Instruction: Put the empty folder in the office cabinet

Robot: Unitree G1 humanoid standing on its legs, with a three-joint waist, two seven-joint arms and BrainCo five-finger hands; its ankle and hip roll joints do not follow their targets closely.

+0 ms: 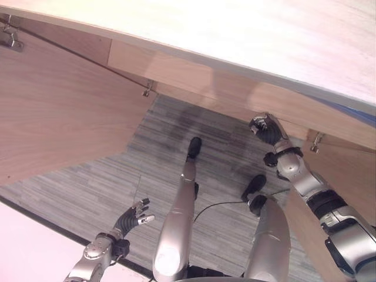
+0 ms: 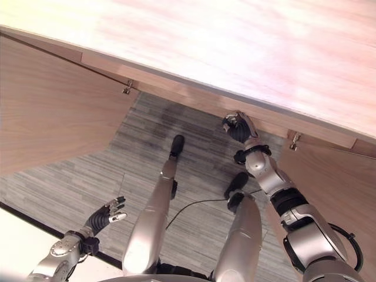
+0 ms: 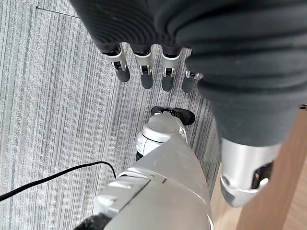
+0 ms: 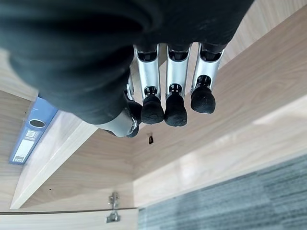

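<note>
A blue folder (image 4: pixel 30 132) with a white spine label stands on a shelf (image 4: pixel 62 149) inside the wooden office cabinet (image 1: pixel 264 35), seen in the right wrist view. My right hand (image 1: pixel 265 128) is raised at the cabinet's opening, just below its top edge. Its fingers (image 4: pixel 175 96) are closed and hold nothing, and they are apart from the folder. My left hand (image 1: pixel 133 218) hangs low on the left above the carpet, fingers (image 3: pixel 144 67) straight and empty.
The cabinet's left door (image 1: pixel 59 106) stands swung open on the left, and the right door (image 1: pixel 346 170) is open beside my right arm. Metal hinges (image 1: pixel 147 91) show at the door edges. Grey striped carpet (image 1: pixel 100 182) lies between the doors.
</note>
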